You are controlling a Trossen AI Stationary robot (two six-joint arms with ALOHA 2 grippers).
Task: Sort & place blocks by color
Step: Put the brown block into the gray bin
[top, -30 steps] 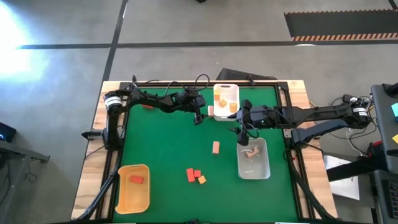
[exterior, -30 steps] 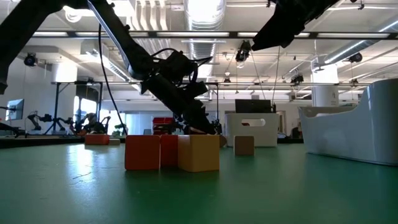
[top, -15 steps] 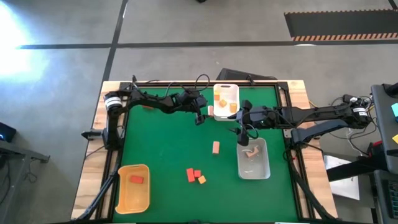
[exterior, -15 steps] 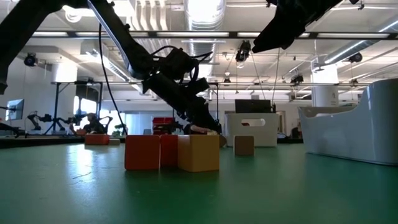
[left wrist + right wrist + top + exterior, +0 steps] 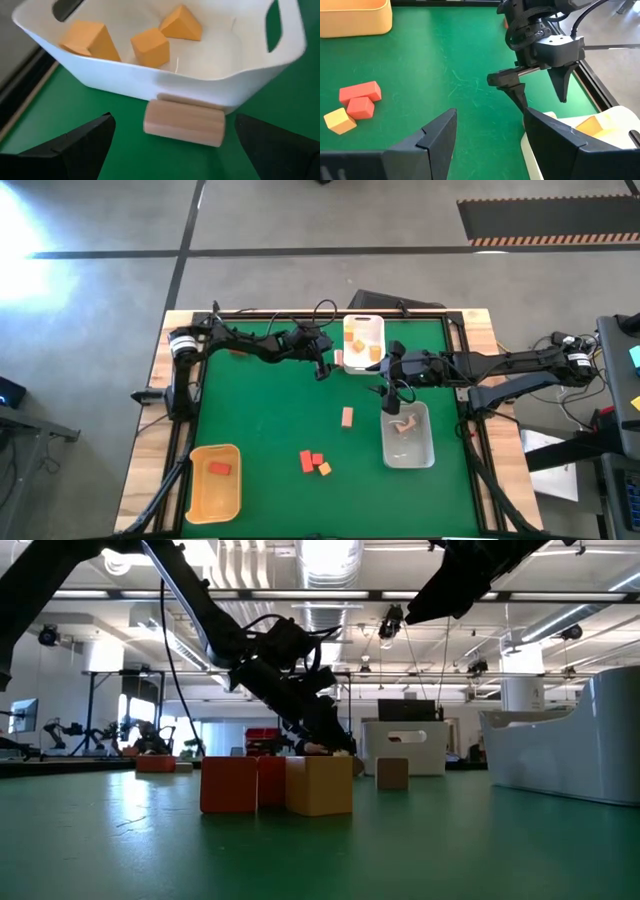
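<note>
Green bench: tan block is framed by released left pincer beside white tray; backing away is needed next.

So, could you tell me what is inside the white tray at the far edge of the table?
The white tray holds three orange-yellow blocks. A pale tan bar lies outside, against its wall. The near wall hides part of the tray floor, but no more blocks sit there.
</note>
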